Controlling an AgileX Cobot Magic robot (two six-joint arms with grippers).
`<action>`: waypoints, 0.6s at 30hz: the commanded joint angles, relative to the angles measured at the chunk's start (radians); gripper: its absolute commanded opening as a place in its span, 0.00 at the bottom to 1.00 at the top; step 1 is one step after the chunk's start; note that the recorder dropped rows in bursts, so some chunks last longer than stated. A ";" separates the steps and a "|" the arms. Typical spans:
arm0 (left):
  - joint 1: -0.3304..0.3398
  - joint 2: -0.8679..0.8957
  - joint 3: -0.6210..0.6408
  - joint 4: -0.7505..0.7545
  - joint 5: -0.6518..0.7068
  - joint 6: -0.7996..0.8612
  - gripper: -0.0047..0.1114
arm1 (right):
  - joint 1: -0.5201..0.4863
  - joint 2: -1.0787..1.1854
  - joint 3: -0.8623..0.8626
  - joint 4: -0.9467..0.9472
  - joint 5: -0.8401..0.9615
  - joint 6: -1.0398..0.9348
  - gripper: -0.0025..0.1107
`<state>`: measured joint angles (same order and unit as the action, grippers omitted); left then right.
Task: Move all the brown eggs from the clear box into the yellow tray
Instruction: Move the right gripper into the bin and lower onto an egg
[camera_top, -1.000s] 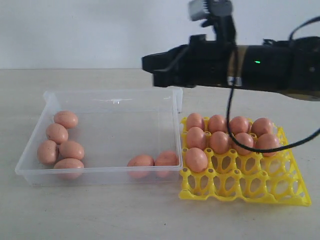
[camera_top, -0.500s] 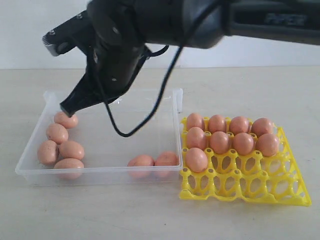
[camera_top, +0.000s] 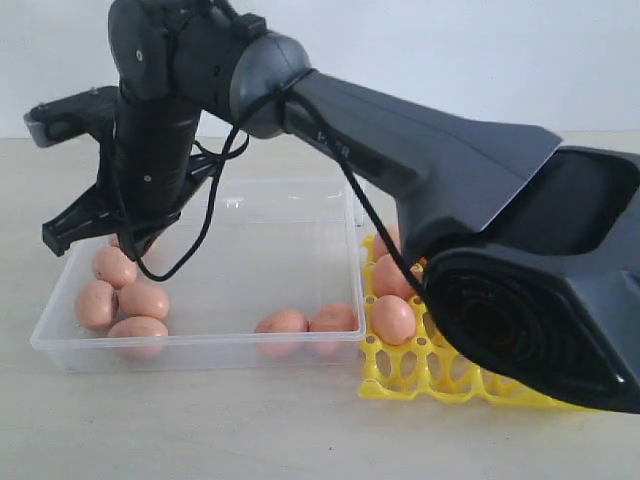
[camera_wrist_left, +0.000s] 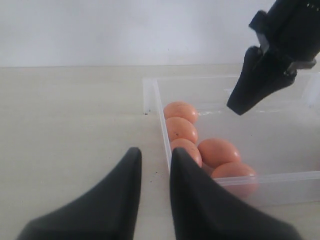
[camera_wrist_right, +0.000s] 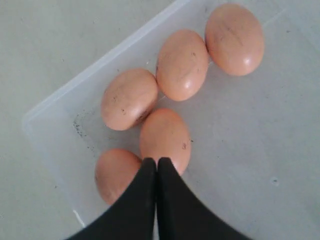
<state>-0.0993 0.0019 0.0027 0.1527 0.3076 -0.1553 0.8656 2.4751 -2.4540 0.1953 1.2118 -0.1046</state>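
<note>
Seven brown eggs (camera_top: 143, 299) left in clear box (camera_top: 200, 345); right claw (camera_wrist_right: 156, 161), tips together, empty, swung from yellow tray (camera_top: 400, 375) to five-egg cluster. Left claw (camera_wrist_left: 155, 150) slightly apart, idle.

Middle of clear box (camera_top: 200, 343) left bare, open from above. Left end crowded by five clustered brown eggs (camera_top: 143, 299); two more lodged against front wall. Yellow tray (camera_top: 385, 388) largely screened by right arm (camera_top: 420, 160), stretched across box.
</note>
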 joint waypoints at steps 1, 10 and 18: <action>-0.003 -0.002 -0.003 -0.006 -0.001 -0.010 0.23 | -0.007 0.019 -0.011 0.009 0.009 -0.064 0.18; -0.003 -0.002 -0.003 -0.006 -0.001 -0.010 0.23 | -0.007 0.070 -0.011 0.007 -0.012 -0.069 0.62; -0.003 -0.002 -0.003 -0.006 -0.001 -0.010 0.23 | -0.007 0.129 -0.011 -0.053 -0.081 -0.069 0.62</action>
<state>-0.0993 0.0019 0.0027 0.1527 0.3076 -0.1553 0.8656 2.5945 -2.4611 0.1624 1.1571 -0.1665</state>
